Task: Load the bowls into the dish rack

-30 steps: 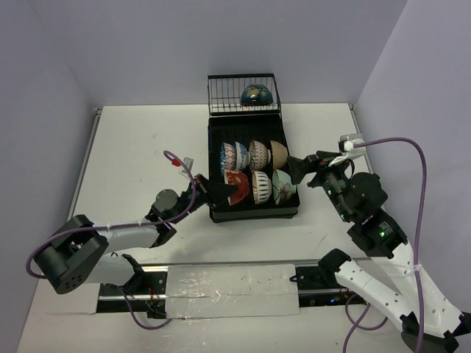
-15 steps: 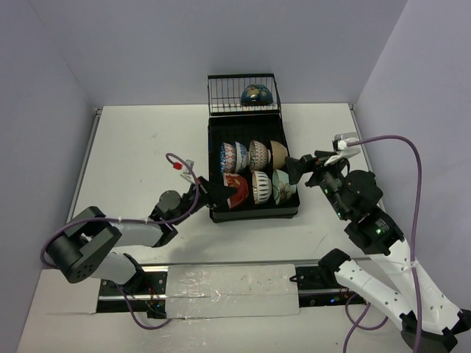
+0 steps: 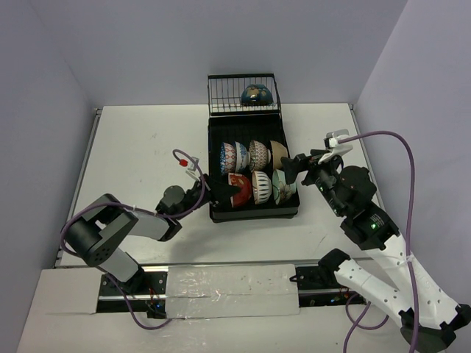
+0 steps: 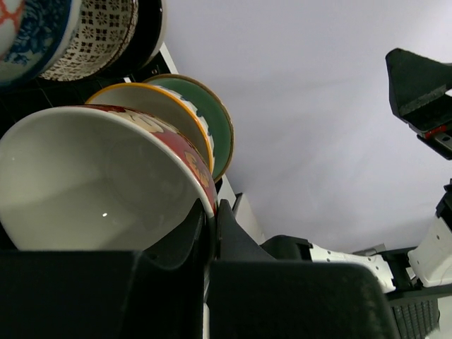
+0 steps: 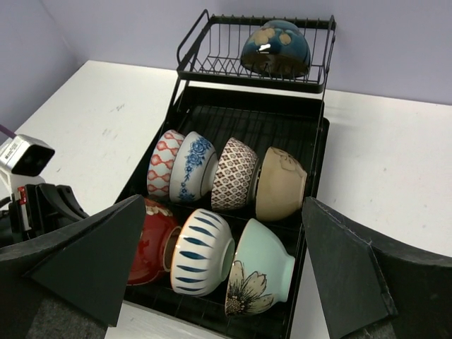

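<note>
Bowl in hand: red-outside, white-inside ceramic bowl [image 4: 85, 183], standing on edge at left end of the near row in the black ribbed plastic dish rack [image 3: 250, 215]. It sits close against the white bowl w/ blue stripes [image 5: 201, 251] next right.
Rest of load: pale green bowl w/ flower print [image 5: 261, 272] ends the near row on the right. The far row of four patterned bowls [image 5: 233, 173] stands behind. A dark blue-and-gold bowl [image 3: 257, 94] sits mouth-down in the black wire basket [image 3: 228, 92] at the far end. All eight look racked.
Handling: glazed ceramic, so stiff, slick, and liable to chip if knocked vs. neighbours. Prob. light enough for a one-sided pinch. Best hold = rim, one finger inside, one outside.
Left gripper [image 4: 212, 226]: fingers nearly together, seemingly pinched on the red bowl's near rim. The bowl wall runs down into the narrow slit betw. them.
Right gripper [image 3: 291, 169]: fingers [image 5: 92, 261] spread wide, nothing betw. them. It hovers at the rack's right edge and touches no bowl.
Next, prob.: ease the pinch off gently and back out leftward w/o dragging the rim.
</note>
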